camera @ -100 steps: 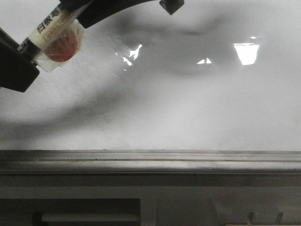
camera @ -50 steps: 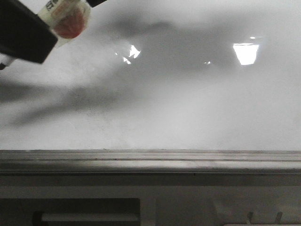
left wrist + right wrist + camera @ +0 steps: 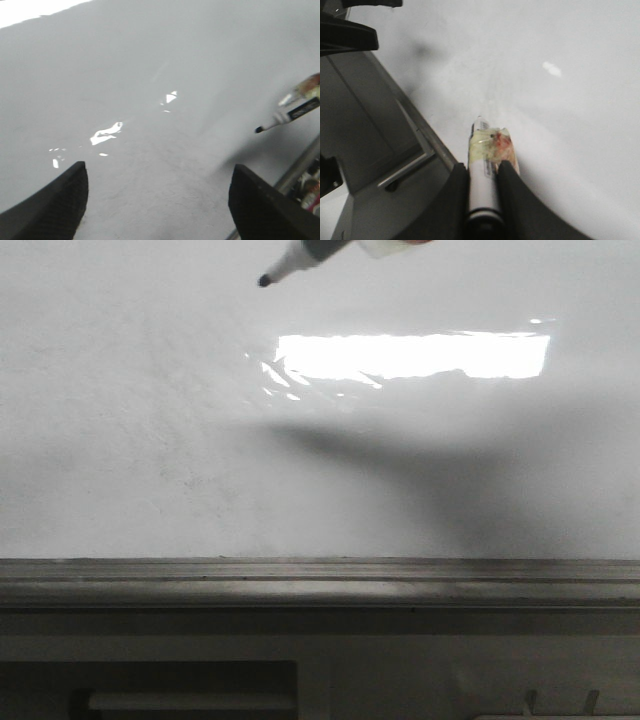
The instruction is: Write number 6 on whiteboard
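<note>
The whiteboard [image 3: 150, 460] is glossy white with faint grey smudges; no number 6 shows on it in any view. My right gripper [image 3: 483, 167] is shut on a white marker [image 3: 482, 175] wrapped with clear tape and a red patch. In the front view only the marker's grey nose and black tip [image 3: 265, 281] show, at the top edge, pointing left and down. The marker also shows in the left wrist view [image 3: 290, 110]. Whether the tip touches the board I cannot tell. My left gripper [image 3: 157, 200] is open and empty over the board.
A grey metal ledge [image 3: 320, 580] runs along the board's near edge, also seen in the right wrist view [image 3: 427, 135]. A bright rectangular glare patch [image 3: 410, 355] lies on the board. The marker's shadow [image 3: 400, 465] falls right of centre.
The arm and marker that filled the front view's upper left have swung up and right; only the marker tip now shows at the top. The glare patch shows much wider.
</note>
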You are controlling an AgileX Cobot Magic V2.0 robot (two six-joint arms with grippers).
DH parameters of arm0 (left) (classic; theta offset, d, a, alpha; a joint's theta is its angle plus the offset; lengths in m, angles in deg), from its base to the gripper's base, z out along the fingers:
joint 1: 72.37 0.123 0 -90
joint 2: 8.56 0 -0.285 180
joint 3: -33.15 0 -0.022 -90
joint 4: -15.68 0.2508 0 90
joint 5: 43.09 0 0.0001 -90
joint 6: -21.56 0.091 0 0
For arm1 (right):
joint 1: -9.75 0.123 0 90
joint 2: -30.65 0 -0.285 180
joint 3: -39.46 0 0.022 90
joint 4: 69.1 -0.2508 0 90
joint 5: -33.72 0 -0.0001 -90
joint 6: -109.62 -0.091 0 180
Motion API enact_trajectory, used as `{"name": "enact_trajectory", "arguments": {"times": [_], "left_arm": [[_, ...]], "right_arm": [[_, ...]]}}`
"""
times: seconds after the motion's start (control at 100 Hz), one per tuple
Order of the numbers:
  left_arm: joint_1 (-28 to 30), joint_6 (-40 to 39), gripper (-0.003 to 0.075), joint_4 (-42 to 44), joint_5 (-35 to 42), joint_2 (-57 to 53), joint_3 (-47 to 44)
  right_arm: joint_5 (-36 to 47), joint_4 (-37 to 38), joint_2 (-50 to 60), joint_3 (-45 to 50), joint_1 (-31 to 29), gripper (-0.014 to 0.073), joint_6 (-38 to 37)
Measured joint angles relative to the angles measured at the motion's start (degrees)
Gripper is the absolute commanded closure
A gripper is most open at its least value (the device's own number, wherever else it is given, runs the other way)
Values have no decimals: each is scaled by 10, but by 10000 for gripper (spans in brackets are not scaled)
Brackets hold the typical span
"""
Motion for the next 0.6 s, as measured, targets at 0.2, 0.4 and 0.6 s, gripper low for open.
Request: {"name": "enact_trajectory", "arguments": {"times": [0.2, 0.4, 0.6], "left_arm": [[41, -2, 205, -43, 56, -42, -56], [44, -2, 210, -52, 64, -46, -73], [44, -2, 210, -57, 65, -47, -73]], "right_arm": [[84, -1, 53, 51, 0, 637, 0], [147, -4, 17, 51, 0, 637, 1], [171, -5, -61, 7, 0, 637, 1]]}}
